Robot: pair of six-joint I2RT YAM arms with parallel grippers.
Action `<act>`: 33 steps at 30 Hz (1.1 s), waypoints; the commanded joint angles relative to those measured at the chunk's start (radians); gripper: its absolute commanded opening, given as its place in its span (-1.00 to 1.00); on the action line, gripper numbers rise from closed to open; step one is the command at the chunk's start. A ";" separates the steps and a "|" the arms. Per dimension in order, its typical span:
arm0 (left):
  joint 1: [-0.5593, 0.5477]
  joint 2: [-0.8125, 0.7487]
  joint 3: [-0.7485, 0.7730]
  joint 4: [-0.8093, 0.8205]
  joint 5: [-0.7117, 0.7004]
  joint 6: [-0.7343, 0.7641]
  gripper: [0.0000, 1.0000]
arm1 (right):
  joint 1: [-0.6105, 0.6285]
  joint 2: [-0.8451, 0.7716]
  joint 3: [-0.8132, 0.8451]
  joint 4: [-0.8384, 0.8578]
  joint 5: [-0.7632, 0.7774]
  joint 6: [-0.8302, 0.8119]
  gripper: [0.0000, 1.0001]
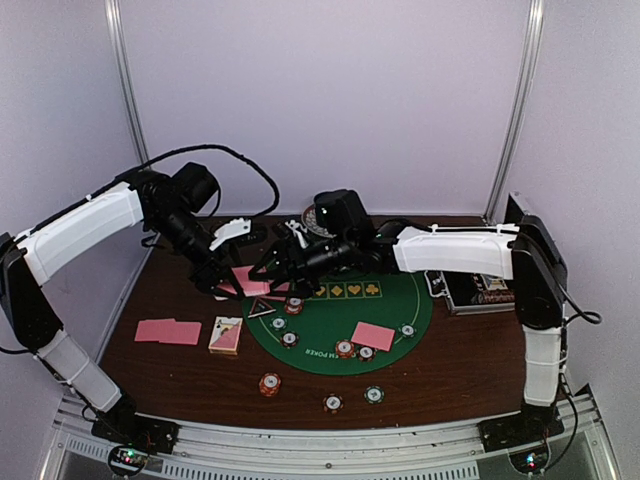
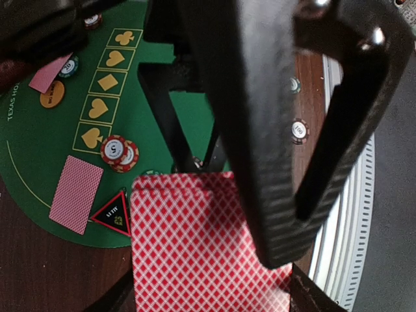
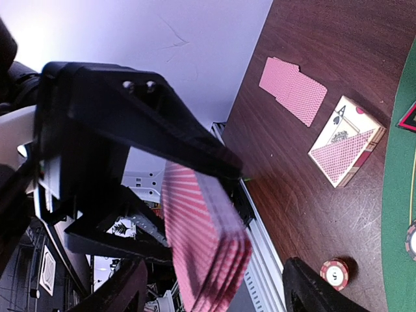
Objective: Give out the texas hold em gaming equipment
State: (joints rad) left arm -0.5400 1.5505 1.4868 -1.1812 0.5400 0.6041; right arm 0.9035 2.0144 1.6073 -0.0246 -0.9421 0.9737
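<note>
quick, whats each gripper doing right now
left gripper: closed on the deck of pink-backed cards.
right gripper: open, a finger on each side of that deck, with a gap on both sides.

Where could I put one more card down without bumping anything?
Bare wood near-left, between the pink cards and the orange chip. Also near-right, beside the green mat. Crowded: the mat's far-left, around the triangle marker.

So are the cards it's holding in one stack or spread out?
Stacked. The right wrist view shows the deck edge-on, its cards packed together and only slightly skewed.
</note>
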 commanded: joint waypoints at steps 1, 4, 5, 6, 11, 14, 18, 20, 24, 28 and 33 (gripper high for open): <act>0.005 0.002 0.040 0.011 0.035 0.003 -1.00 | 0.009 0.047 0.058 0.021 -0.026 0.022 0.51; 0.005 0.003 0.038 0.010 0.036 0.003 -1.00 | 0.012 0.073 0.075 0.077 -0.029 0.051 0.50; 0.005 0.005 0.038 0.011 0.036 0.003 -1.00 | 0.011 0.084 0.085 0.083 -0.032 0.059 0.50; 0.005 0.006 0.038 0.011 0.037 0.003 -1.00 | 0.012 0.093 0.093 0.090 -0.033 0.066 0.50; 0.005 0.006 0.036 0.010 0.036 0.003 -1.00 | 0.018 0.138 0.126 0.120 -0.047 0.102 0.50; 0.005 0.005 0.035 0.011 0.036 0.005 -1.00 | 0.018 0.156 0.128 0.135 -0.058 0.120 0.49; 0.005 0.001 0.032 0.011 0.035 0.006 -1.00 | 0.013 0.167 0.111 0.129 -0.067 0.126 0.44; 0.005 -0.001 0.029 0.011 0.035 0.006 -1.00 | 0.004 0.158 0.089 0.127 -0.064 0.126 0.39; 0.005 -0.004 0.027 0.012 0.031 0.008 -1.00 | -0.022 0.117 0.043 0.058 -0.051 0.079 0.33; 0.005 -0.007 0.026 0.011 0.030 0.010 -1.00 | -0.036 0.073 0.011 -0.015 -0.041 0.021 0.27; 0.005 -0.005 0.024 0.011 0.033 0.010 -1.00 | -0.044 0.028 -0.005 -0.042 -0.036 0.001 0.20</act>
State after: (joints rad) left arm -0.5400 1.5597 1.4952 -1.1870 0.5346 0.6041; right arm 0.8715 2.0895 1.6279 0.0200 -0.9977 1.0199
